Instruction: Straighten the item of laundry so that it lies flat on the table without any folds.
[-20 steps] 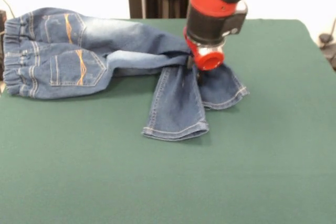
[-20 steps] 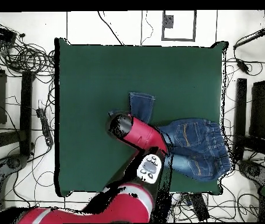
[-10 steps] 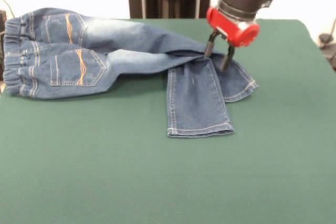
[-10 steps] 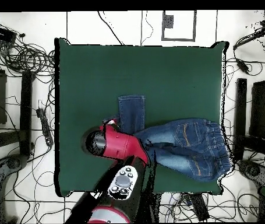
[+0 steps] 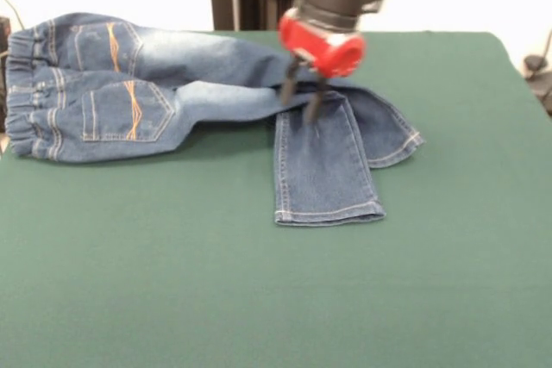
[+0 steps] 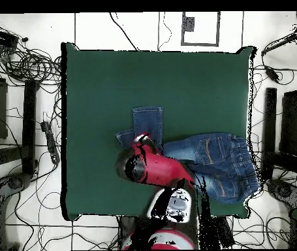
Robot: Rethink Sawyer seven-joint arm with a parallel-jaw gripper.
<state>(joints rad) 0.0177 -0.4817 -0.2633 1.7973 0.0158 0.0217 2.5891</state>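
While the red arm hangs over the bend:
Gripper [image 5: 303, 99]: fingers apart, holding nothing.
Jeans [image 5: 172, 92]: on the green table [image 5: 259, 299], waistband at one edge, one leg folded sideways.
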